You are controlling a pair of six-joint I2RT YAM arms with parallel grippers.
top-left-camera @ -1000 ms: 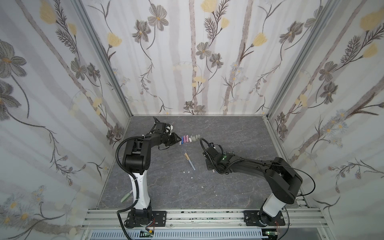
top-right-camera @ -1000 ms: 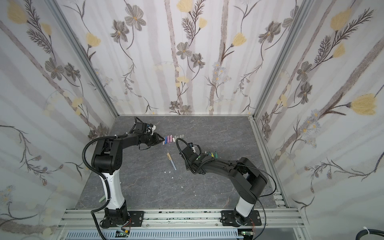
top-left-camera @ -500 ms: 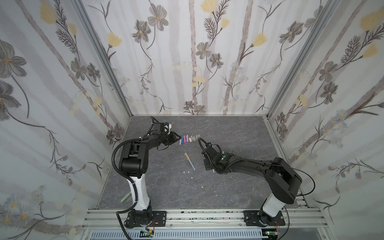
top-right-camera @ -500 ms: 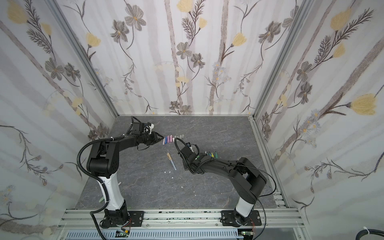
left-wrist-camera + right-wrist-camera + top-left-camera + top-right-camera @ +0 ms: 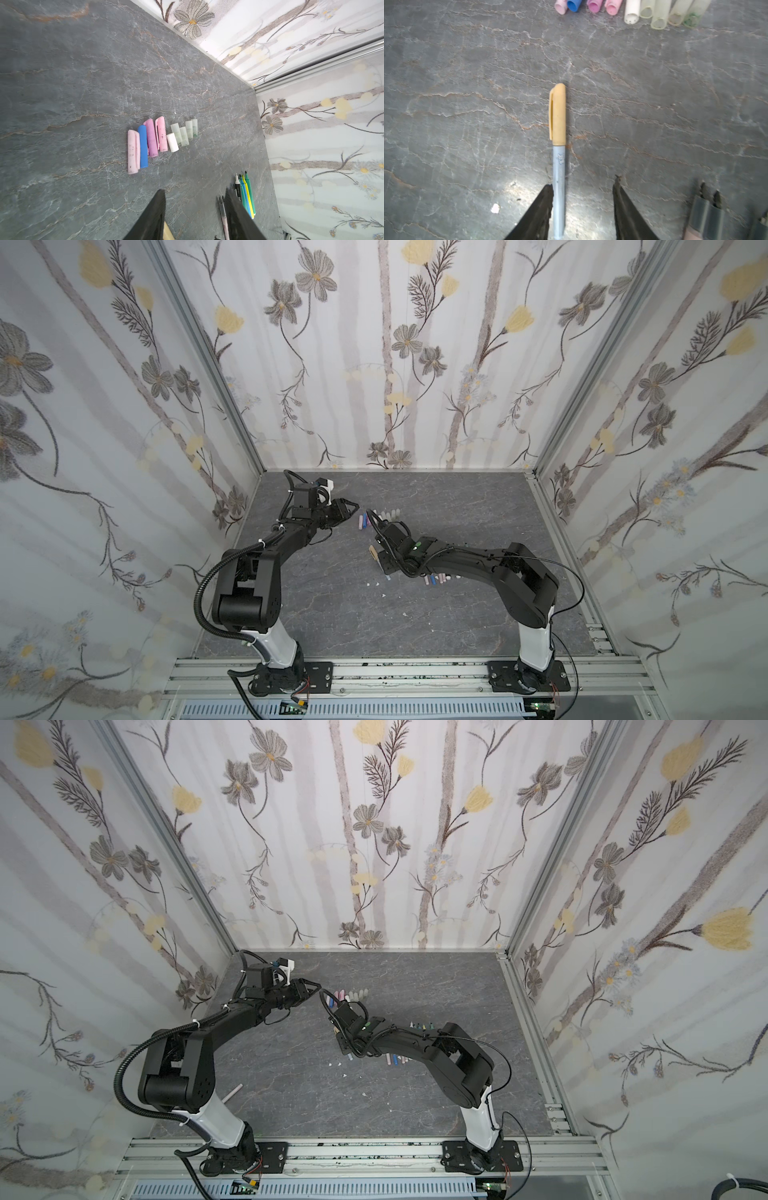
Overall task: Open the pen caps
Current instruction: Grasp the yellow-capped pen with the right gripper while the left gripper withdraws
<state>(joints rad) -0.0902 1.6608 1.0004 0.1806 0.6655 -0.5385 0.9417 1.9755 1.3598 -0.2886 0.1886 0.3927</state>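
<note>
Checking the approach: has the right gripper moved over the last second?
Yes: the right gripper went left, from beside the tan-capped pen to over it.

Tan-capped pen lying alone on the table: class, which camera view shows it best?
The right wrist view: the tan-capped pen lies sharp at centre, cap on its pale blue barrel. In a top view only its tan end peeks past the right arm. The left wrist view catches a tan sliver.

Robot test booth: floral-papered panels (image 5: 374, 364), aluminium rails (image 5: 374, 672), grey marbled tabletop (image 5: 415, 614).
</note>
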